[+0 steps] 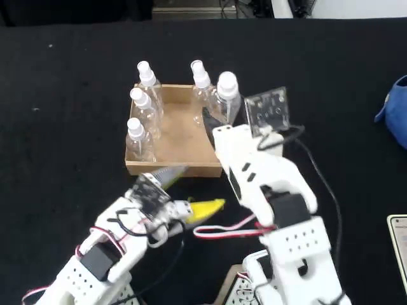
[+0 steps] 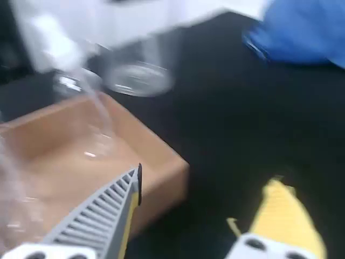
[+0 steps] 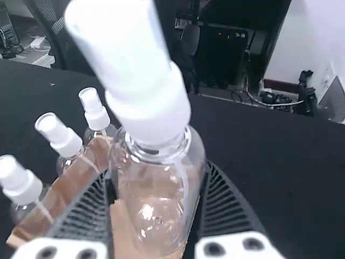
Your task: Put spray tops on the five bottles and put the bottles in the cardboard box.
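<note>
High view, going left to right: three bottles can be seen lined up along the left wall of the cardboard box (image 1: 181, 140). These are the near bottle (image 1: 137, 140), the middle bottle (image 1: 142, 108) and the far bottle (image 1: 147, 77). All three are stood upright and each one is fitted with a white spray top.

Just in front of the box's near wall, the left gripper (image 1: 203, 186) is held low over the black table (image 1: 76, 95). Its jaws are spread wide and nothing is held between them. The grey finger is placed right at the box wall and the yellow one is set off to the side over the cloth. Same deal from the left wrist view, where the left gripper (image 2: 207, 181) is seen next to the box (image 2: 161, 162) corner.

A fourth bottle (image 1: 200, 82), also capped, is stood at the back wall. Right beside it, at the far right corner of the box, the fifth bottle (image 1: 227, 95) is clamped by the right gripper (image 1: 219, 117). In the right wrist view the fifth bottle (image 3: 156, 178) is squeezed by its clear body between the right gripper (image 3: 156, 216) jaws, spray top on. Its base is held clear of the box floor.

A blue object (image 1: 397, 108) is left well apart at the table's right edge.
</note>
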Robot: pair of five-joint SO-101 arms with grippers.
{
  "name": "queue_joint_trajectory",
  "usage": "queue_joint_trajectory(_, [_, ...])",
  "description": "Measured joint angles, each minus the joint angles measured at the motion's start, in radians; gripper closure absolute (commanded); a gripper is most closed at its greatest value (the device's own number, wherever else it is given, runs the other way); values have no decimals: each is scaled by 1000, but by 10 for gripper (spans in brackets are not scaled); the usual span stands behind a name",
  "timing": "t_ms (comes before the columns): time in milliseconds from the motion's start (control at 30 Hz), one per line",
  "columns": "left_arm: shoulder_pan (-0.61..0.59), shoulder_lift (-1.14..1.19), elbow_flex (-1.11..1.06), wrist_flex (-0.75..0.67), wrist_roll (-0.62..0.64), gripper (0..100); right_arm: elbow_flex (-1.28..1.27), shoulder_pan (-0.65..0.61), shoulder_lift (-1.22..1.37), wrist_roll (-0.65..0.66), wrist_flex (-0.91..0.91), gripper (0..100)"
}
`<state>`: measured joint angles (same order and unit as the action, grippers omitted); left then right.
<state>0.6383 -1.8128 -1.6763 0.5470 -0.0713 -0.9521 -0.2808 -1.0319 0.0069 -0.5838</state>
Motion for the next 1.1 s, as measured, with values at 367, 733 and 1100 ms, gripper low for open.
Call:
queue_joint_trajectory(367, [41,2,0,100,0,971,-206,6,173,-11,284,988])
queue_joint_trajectory(733, [48,2,0,106,0,971,-454,-9,173,-11,595,988])
queue_joint_trajectory(1100, [48,2,0,103,0,971,-463,-17,282,-11,606,988])
